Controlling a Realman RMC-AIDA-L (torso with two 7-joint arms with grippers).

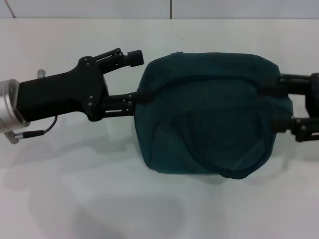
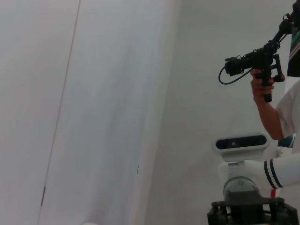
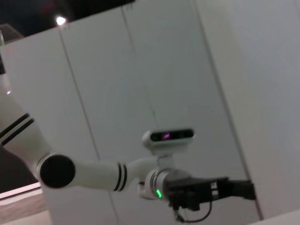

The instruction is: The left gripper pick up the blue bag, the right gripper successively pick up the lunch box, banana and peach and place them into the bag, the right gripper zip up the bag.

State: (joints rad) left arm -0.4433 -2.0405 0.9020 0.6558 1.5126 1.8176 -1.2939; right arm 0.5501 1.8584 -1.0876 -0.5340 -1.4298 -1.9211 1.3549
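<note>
The blue bag [image 1: 209,117] lies bulging in the middle of the white table [image 1: 75,199], its zip line running in an arc across the top. My left gripper [image 1: 137,77] is at the bag's left end with its fingers spread. The lower finger [image 1: 124,102] is above the bag's edge and the upper finger [image 1: 127,57] is clear of it. My right gripper [image 1: 276,103] is at the bag's right end, its two fingers apart and above the fabric. The lunch box, banana and peach are out of view. Neither wrist view shows the bag.
A seam in the back wall [image 1: 171,9] runs behind the table. The left wrist view shows a person's hand holding a black camera rig [image 2: 255,63] and the robot's right arm. The right wrist view shows the left arm [image 3: 93,171].
</note>
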